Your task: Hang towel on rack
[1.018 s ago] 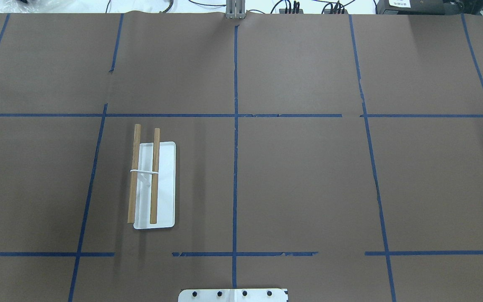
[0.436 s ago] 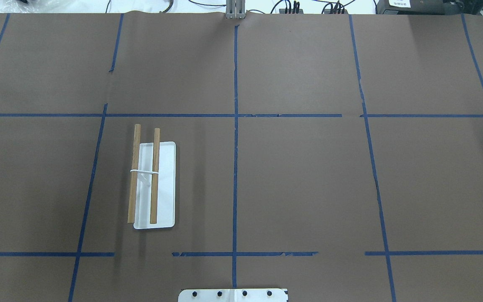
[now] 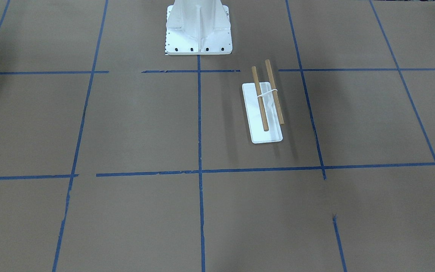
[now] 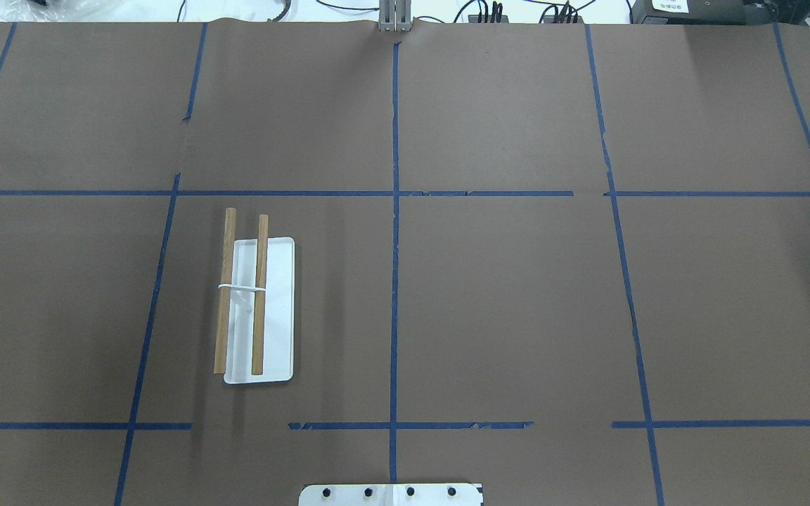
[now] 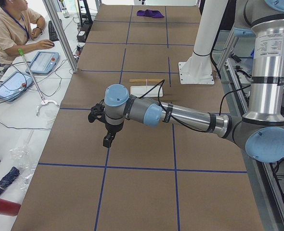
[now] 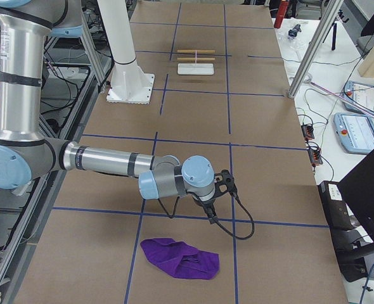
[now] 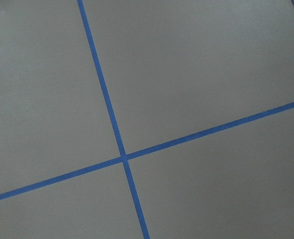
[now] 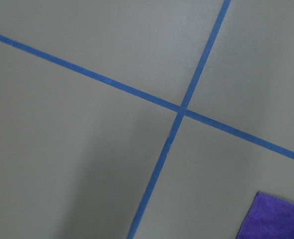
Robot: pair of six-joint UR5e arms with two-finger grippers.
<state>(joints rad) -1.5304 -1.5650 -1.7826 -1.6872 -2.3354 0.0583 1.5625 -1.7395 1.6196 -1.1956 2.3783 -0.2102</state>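
The rack (image 4: 278,309) stands on the brown table, a flat white base with two wooden rods; it also shows in the front view (image 3: 272,132), left view (image 5: 147,89) and right view (image 6: 195,67). The purple towel (image 6: 180,258) lies crumpled at the table's right end, far from the rack, and also shows in the left view (image 5: 150,13) and right wrist view (image 8: 279,216). My right gripper (image 6: 210,211) hovers just before the towel. My left gripper (image 5: 108,140) hangs over the table's left end. I cannot tell whether either is open or shut.
The white bolted pedestal (image 3: 198,26) stands at the robot's side of the table, between the arms. Blue tape lines (image 4: 394,211) grid the table. An operator (image 5: 9,29) sits at a side desk with tablets; a laptop (image 6: 364,196) and cables lie beyond the table edge.
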